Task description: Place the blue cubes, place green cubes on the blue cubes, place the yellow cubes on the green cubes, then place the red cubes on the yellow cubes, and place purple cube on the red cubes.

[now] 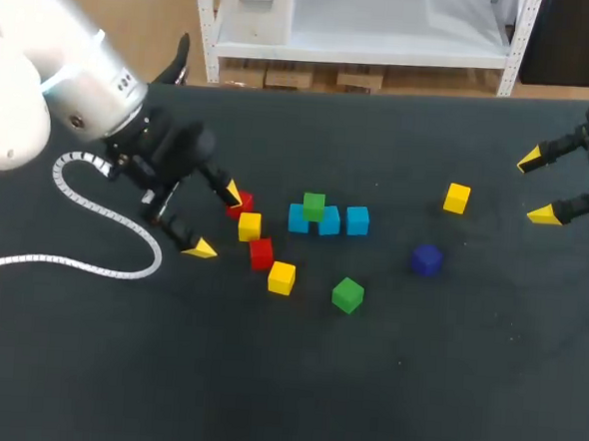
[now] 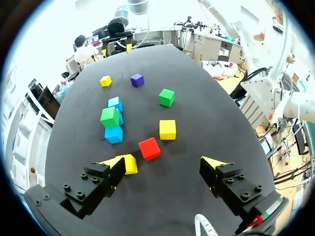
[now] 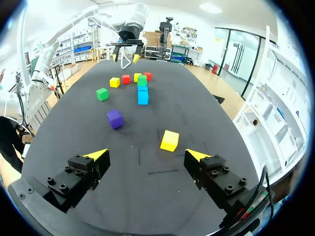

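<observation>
Three blue cubes (image 1: 357,220) stand in a row mid-table, with a green cube (image 1: 313,206) on top near the row's left end. A second green cube (image 1: 347,295) lies loose in front. Two yellow cubes (image 1: 249,226) (image 1: 281,278) and two red cubes (image 1: 262,252) (image 1: 240,205) lie left of the row. My left gripper (image 1: 217,220) is open beside them; in its wrist view one yellow cube (image 2: 129,163) sits by a fingertip and a red cube (image 2: 149,148) lies just ahead. A third yellow cube (image 1: 457,197) and the purple cube (image 1: 426,260) lie right. My right gripper (image 1: 537,187) is open at the right edge, the yellow cube (image 3: 169,140) just ahead of it.
A white coiled cable (image 1: 95,208) from my left arm lies on the black table (image 1: 285,380) at the left. The table's front half holds nothing else.
</observation>
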